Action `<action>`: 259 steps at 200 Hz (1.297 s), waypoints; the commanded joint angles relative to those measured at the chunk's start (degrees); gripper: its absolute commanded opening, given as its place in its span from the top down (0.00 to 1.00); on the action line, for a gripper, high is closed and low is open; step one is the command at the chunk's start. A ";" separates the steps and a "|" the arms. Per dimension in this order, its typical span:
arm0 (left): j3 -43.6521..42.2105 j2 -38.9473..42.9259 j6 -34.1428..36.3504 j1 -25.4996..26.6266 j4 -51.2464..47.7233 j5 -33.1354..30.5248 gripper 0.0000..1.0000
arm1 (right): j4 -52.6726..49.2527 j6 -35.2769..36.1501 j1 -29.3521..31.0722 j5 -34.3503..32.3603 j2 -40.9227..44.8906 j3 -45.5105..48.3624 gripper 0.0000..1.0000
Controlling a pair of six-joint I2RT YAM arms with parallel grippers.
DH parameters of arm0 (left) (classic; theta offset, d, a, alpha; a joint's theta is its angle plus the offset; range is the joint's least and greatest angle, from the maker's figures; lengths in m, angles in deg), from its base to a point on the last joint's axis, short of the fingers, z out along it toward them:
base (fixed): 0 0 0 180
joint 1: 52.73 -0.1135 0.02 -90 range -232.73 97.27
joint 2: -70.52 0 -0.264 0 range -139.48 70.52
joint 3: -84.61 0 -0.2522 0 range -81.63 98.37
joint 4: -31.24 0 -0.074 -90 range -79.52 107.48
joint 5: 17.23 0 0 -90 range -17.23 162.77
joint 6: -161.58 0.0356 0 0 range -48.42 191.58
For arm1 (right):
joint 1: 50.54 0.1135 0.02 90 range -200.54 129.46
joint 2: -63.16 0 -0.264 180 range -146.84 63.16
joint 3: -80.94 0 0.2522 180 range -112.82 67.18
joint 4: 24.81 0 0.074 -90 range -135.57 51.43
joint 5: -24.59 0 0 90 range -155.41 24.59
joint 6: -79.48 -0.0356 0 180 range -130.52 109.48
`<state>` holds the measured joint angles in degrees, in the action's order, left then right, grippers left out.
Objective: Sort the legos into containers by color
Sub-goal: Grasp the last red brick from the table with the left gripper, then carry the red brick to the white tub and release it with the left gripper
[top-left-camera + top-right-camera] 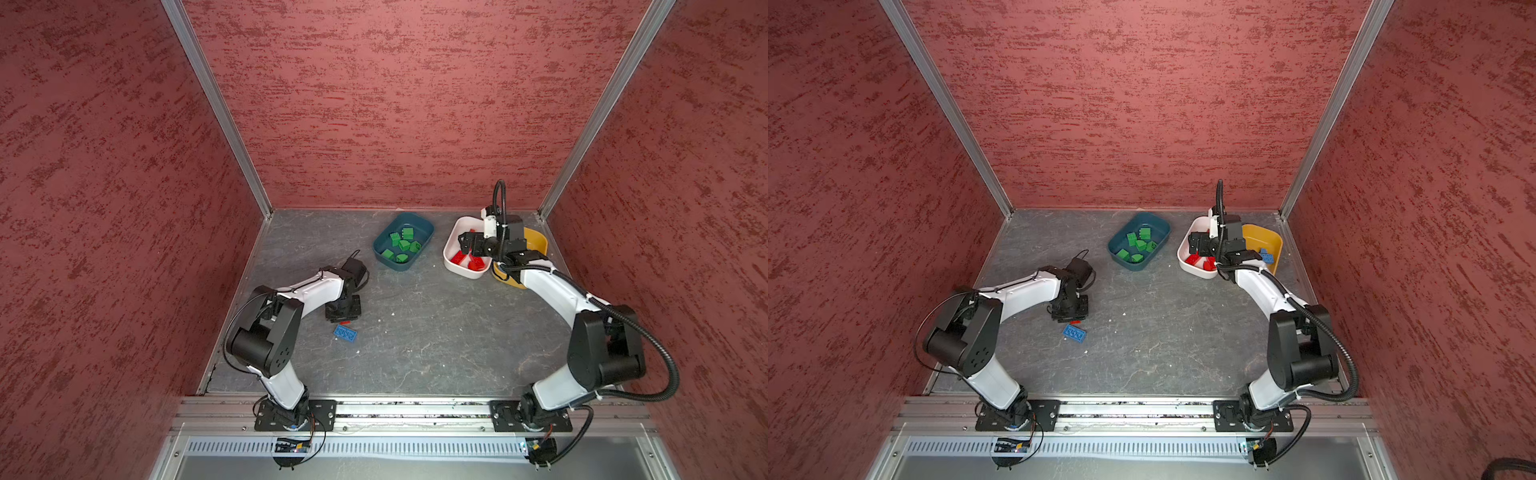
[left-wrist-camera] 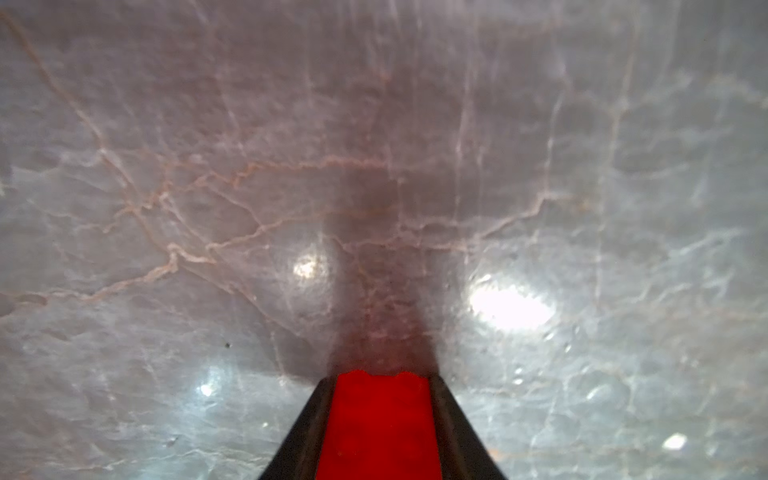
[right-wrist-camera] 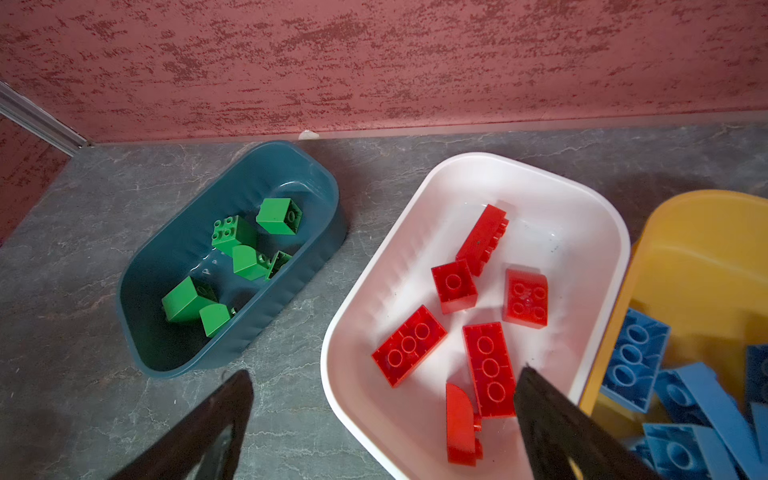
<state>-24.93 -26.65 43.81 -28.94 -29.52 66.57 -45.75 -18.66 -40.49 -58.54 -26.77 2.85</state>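
Left wrist view, bottom centre: left gripper [image 2: 382,376] clamps a red brick [image 2: 380,428]; right gripper [image 3: 386,372] gapes above white tub [image 3: 457,174]

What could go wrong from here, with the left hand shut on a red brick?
1. The right hand hangs open over the white tub, where other red bricks lie; the left hand, bringing its red brick there, could clash with it.
2. The blue brick lies loose close beside the left hand; lifting off may knock it.
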 commanded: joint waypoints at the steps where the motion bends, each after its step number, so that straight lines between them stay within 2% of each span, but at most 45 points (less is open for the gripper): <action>1: 1.45 -1.36 -0.86 1.33 1.48 -4.64 0.69 | -0.07 0.56 0.46 -2.07 1.68 0.51 0.01; 43: 5.46 -0.91 -2.57 4.67 1.28 -7.22 0.77 | 0.82 0.46 0.46 -4.05 3.78 3.07 0.01; 77: 10.92 -1.91 -4.26 8.40 3.33 -5.90 0.80 | 4.44 -2.03 0.41 -6.40 5.84 5.93 0.01; 122: 24.26 -9.32 -2.51 13.62 6.82 -2.42 0.80 | 11.45 -7.66 0.38 -10.94 9.95 10.52 0.01; 162: 38.27 -18.74 -0.34 15.94 9.90 4.60 0.80 | 13.30 -12.31 0.41 -18.65 12.73 13.74 0.01; 190: 46.44 -24.41 0.31 16.37 12.83 12.80 0.80 | 10.94 -15.14 0.37 -23.66 13.80 14.05 0.01; 226: 54.01 -30.36 -0.92 16.49 17.16 21.82 0.80 | 12.33 -15.31 0.37 -23.96 15.26 15.46 0.01; 259: 61.34 -35.82 -1.50 16.97 18.07 25.42 0.79 | 11.52 -15.46 0.37 -22.08 15.43 14.96 0.01</action>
<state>31.55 -58.93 42.67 -12.46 -14.05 86.64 -35.24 -32.87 -40.45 -80.17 -12.54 18.17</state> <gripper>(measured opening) 0.341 0.989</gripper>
